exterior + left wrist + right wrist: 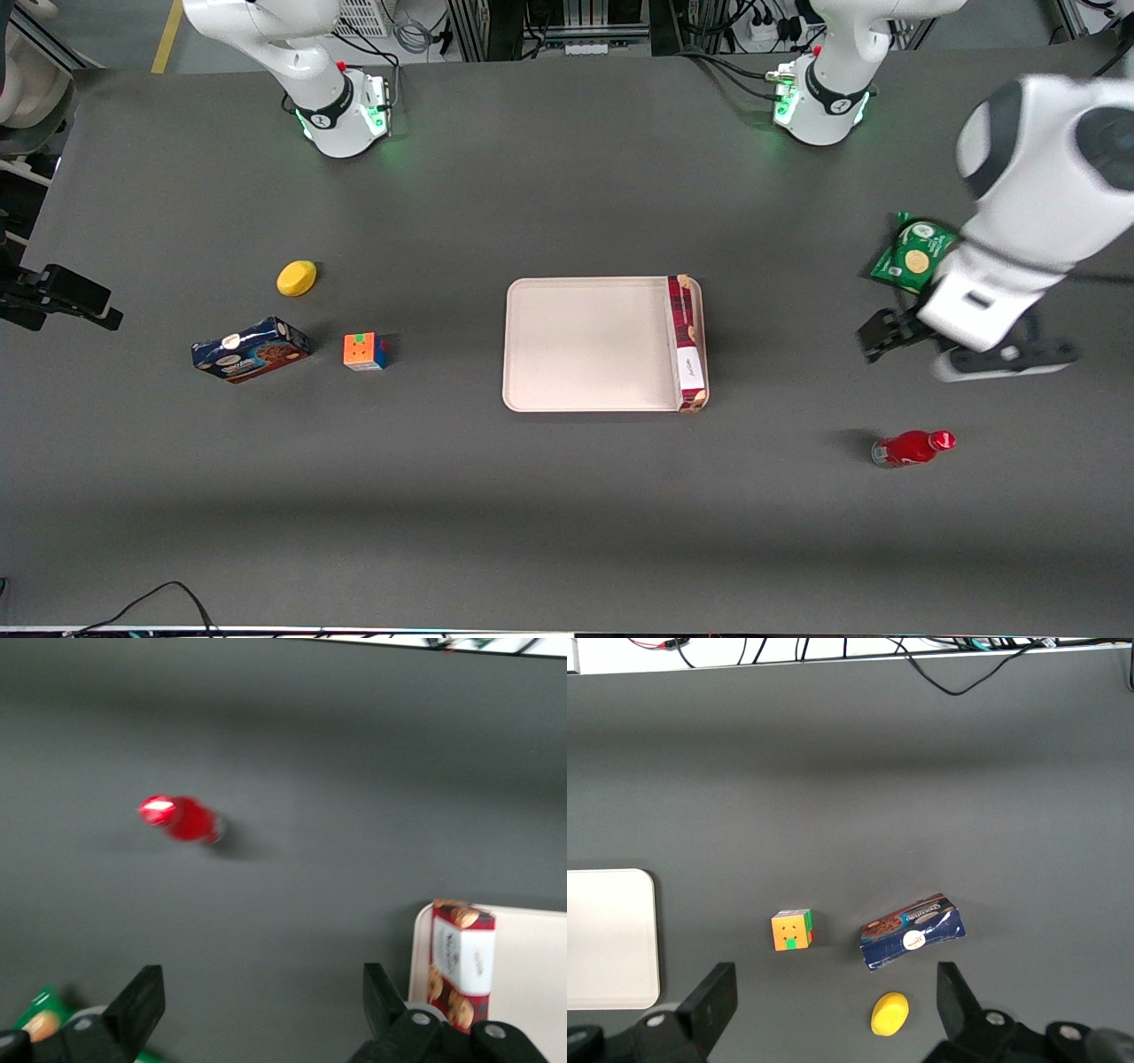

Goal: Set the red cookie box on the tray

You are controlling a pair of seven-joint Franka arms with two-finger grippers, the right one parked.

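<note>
— Starting at the parked arm's end of the bench (567, 514)?
— Yes: blue cookie box (250, 350) lying there, yellow lump (297, 277) farther from the front camera, colour cube (364, 351) just beside the blue box.
— Mid-bench?
— Pale tray (585, 344), flat, mostly bare. Red cookie box (687, 343) inside it, lying along the rim on the working arm's side, touching or nearly touching that rim.
— Pointing which way?
— Long axis running from the arm bases toward the front camera, parallel to the tray's short edge; plaid end toward the arm bases, white label panel and cookie picture toward the camera. From the wrist camera, seen lengthwise at the tray's edge (423, 943).
— Then toward the working arm's end?
— Gripper (886, 335) well apart from the tray, over bare bench, fingers (142, 1001) spread wide, nothing between them. Green snack packet (912, 255) partly under the arm. Red bottle (912, 447) standing upright, nearer the camera than the gripper.
</note>
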